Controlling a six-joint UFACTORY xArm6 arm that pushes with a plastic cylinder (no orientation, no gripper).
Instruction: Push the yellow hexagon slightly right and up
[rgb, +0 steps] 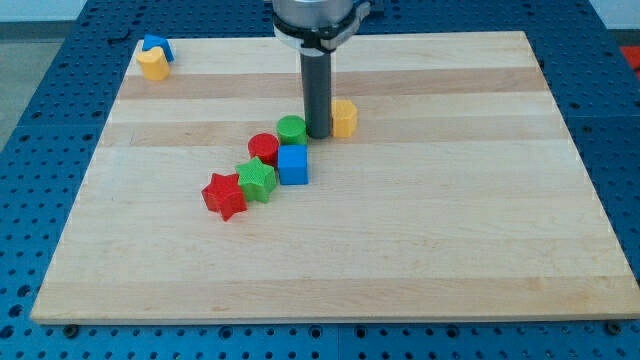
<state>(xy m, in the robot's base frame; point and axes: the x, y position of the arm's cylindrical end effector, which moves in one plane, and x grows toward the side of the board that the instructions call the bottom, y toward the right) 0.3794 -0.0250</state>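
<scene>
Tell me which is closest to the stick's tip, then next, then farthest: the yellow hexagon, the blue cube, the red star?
From my tip:
1. Yellow hexagon, right beside it on the view's right.
2. Blue cube, just below-left.
3. Red star, farthest, lower left.

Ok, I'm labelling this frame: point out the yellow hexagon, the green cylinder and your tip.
yellow hexagon (345, 117), camera view, its front face.
green cylinder (291, 127), camera view, its top face.
my tip (319, 135), camera view, the rod's very end, between those two blocks.
</scene>
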